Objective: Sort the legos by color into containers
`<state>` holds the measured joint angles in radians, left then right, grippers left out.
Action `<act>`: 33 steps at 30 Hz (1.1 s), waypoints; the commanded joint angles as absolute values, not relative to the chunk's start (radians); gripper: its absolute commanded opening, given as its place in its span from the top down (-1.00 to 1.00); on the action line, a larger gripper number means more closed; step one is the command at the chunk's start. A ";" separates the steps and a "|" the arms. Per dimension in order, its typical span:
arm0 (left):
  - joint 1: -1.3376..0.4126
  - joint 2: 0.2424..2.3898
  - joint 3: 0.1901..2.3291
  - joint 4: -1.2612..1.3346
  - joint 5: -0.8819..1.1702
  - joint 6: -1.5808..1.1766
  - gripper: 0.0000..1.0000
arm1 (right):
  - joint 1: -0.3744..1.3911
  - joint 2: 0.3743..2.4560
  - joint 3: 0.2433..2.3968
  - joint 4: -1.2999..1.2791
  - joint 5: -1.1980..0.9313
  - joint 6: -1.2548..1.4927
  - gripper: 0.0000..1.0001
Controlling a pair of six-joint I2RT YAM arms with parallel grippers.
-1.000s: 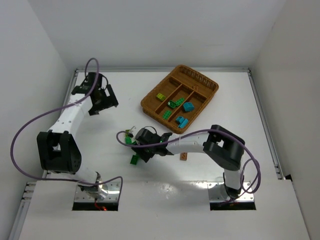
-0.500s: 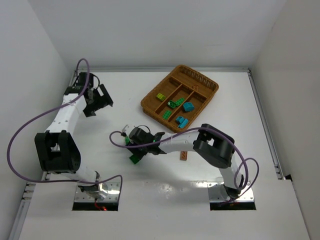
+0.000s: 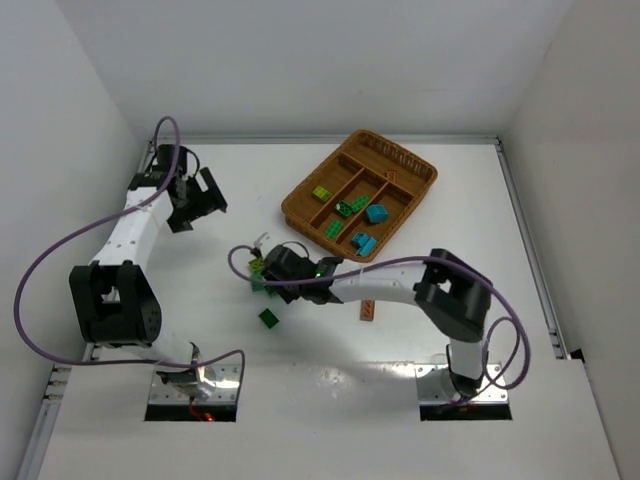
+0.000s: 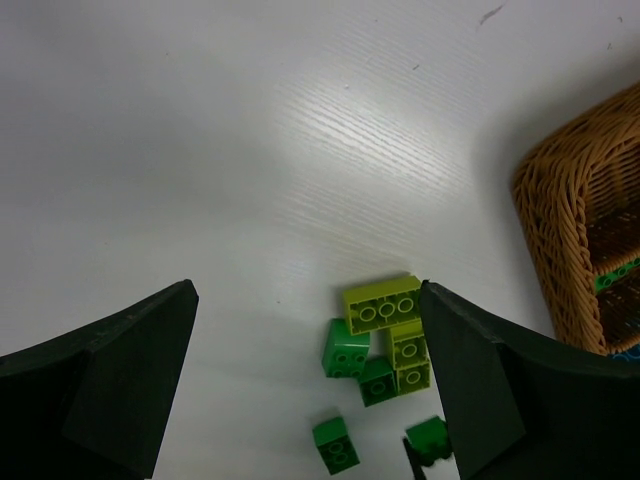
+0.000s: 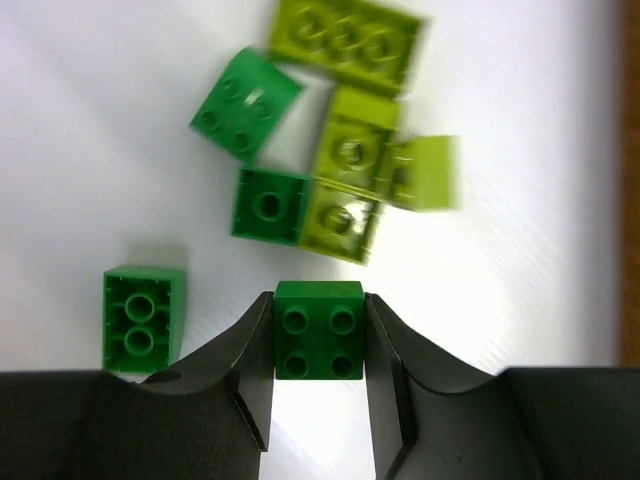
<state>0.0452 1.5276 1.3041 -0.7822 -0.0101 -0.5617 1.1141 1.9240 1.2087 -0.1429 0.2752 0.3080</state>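
My right gripper (image 5: 319, 300) is shut on a dark green 2x2 lego (image 5: 319, 330) and holds it just above the table. Beyond it lie loose legos: a lime 2x3 (image 5: 345, 35), a green 2x2 (image 5: 245, 102), a dark green one (image 5: 270, 205), lime ones (image 5: 350, 150) and a green one on its side (image 5: 143, 312). In the top view the right gripper (image 3: 268, 272) is over this cluster, left of the wicker tray (image 3: 300, 215). My left gripper (image 3: 203, 200) is open and empty, far left; its wrist view shows the cluster (image 4: 382, 303) between its fingers (image 4: 100, 390).
The tray holds a lime lego (image 3: 322, 193), green ones (image 3: 350, 207) and cyan ones (image 3: 376, 213) in its long compartments. A dark green lego (image 3: 268, 318) and a brown-orange one (image 3: 368, 312) lie on the table near the right arm. The tray's edge shows in the left wrist view (image 4: 570, 230).
My right gripper dipped left to the bricks, closed on a dark green lego and has moved away from me. One dark green lego stays behind. The left gripper shifted slightly left.
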 commanded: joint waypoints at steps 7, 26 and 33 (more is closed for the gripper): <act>-0.121 1.514 1.304 -0.755 -0.152 -0.566 -0.99 | 0.839 1.701 1.189 -0.242 0.364 0.499 0.56; -0.351 1.479 1.195 -0.706 -0.166 -0.623 -0.99 | 0.552 2.042 1.557 -0.341 0.261 0.489 0.51; -0.454 1.414 1.044 -0.715 -0.175 -0.742 -0.99 | 0.552 2.086 1.617 -0.363 0.252 0.471 -0.02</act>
<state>-0.4171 1.4731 1.0985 -0.7147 -0.1623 -0.6640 0.5484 2.0731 1.5425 -0.3565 0.2581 0.4805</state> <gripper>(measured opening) 0.994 0.443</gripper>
